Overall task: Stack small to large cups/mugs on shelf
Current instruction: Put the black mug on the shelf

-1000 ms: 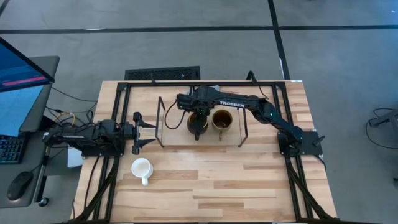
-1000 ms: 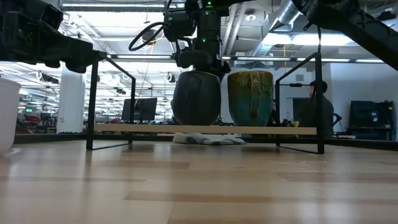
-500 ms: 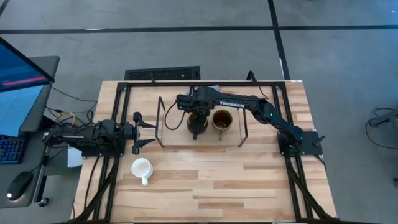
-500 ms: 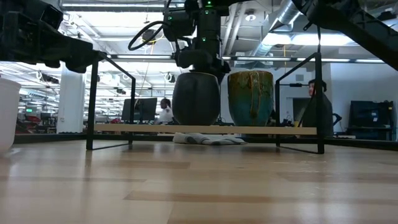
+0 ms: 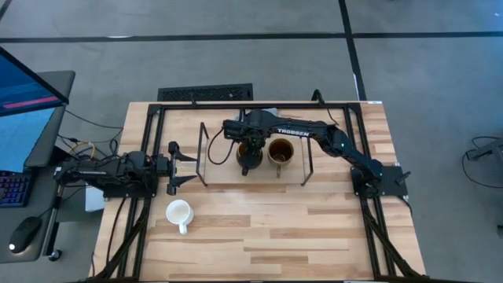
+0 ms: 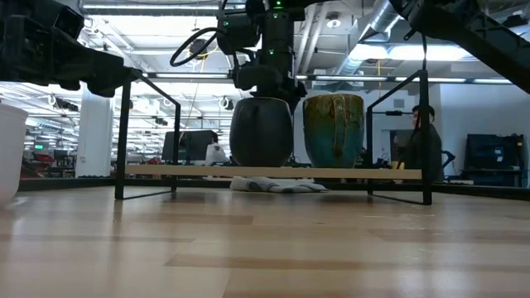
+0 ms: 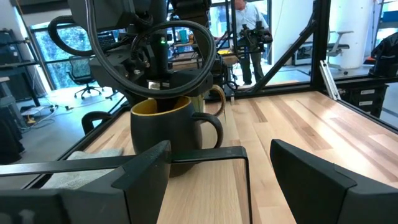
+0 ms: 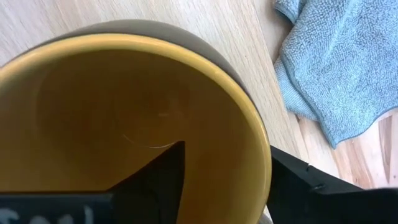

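Straddling the rim of the dark mug with the yellow-orange inside (image 8: 143, 112), the right gripper (image 8: 227, 180) has one finger inside the cup and the other outside its wall; the jaws stand spread, with a gap showing between the fingers and the rim, so nothing is clamped. From above, that gripper (image 5: 250, 151) reaches down over the middle of the shelf (image 5: 206, 161), where this mug (image 6: 261, 132) sits flat on the light wooden base. Just beside it, toward the right arm's end of the shelf, stands the dark brown mug (image 5: 280, 151) (its outside looks greenish with pale drips in the low view). A grey cloth (image 8: 336, 68) lies on the table just behind the shelf. The small white mug (image 5: 179, 214) stands well apart on the bare table (image 5: 314, 236), off the shelf and nearer the left arm. The left gripper (image 5: 182, 168) waits at the left end of the shelf, its fingers (image 7: 140, 165) wide apart and holding nothing.
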